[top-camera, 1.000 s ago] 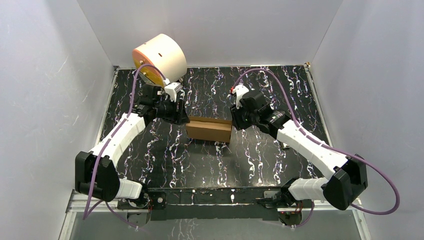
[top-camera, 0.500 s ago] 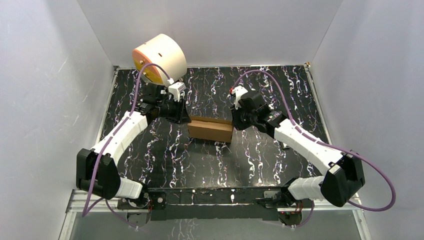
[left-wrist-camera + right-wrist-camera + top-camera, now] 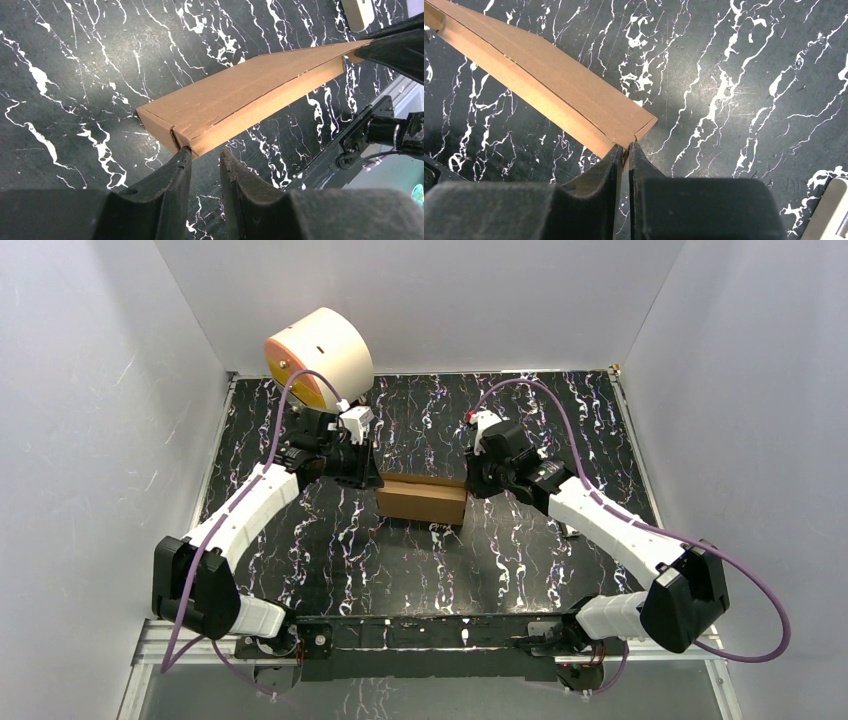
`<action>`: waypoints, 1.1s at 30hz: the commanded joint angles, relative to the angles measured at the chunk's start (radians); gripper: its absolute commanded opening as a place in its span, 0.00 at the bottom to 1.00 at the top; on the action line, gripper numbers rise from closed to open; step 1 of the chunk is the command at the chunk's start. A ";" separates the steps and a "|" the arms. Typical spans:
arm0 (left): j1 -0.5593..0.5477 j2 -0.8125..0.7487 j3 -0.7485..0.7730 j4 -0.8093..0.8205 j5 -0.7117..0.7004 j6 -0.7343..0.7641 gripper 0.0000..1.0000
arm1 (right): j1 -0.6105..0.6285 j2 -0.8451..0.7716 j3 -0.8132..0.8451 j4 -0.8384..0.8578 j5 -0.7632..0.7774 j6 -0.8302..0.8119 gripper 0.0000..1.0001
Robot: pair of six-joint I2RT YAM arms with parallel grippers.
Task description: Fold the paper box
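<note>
The paper box [image 3: 420, 498] is plain brown cardboard, closed up into a shallow rectangular box, and is held above the black marbled table in the middle. My left gripper [image 3: 368, 474] is at its left end. In the left wrist view the box [image 3: 240, 102] runs away to the upper right. The left gripper [image 3: 205, 152] is slightly open, and one fingertip [image 3: 183, 152] touches the box's near corner. My right gripper [image 3: 472, 482] is at the box's right end. In the right wrist view that gripper [image 3: 625, 149] is shut on the box [image 3: 549, 82] at its corner edge.
A cream cylinder with an orange face [image 3: 320, 365] stands at the back left, just behind my left arm. A small white-and-black bar lies on the table, at the left wrist view's top right [image 3: 357, 12] and the right wrist view's bottom right [image 3: 831, 212]. White walls enclose the table.
The box has shifted a little to the right. My left wrist has moved slightly to the right at the box's left end. The right gripper stays at the right end.
</note>
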 commanded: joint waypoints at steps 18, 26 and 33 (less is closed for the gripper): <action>-0.050 -0.055 0.018 -0.040 -0.115 -0.008 0.10 | 0.002 0.038 0.064 0.016 0.086 0.220 0.15; -0.060 -0.077 0.028 -0.063 -0.137 -0.011 0.08 | 0.003 0.028 0.032 0.067 0.130 0.236 0.15; -0.066 -0.091 0.024 -0.074 -0.118 -0.028 0.07 | 0.002 0.028 0.004 0.102 0.135 0.260 0.15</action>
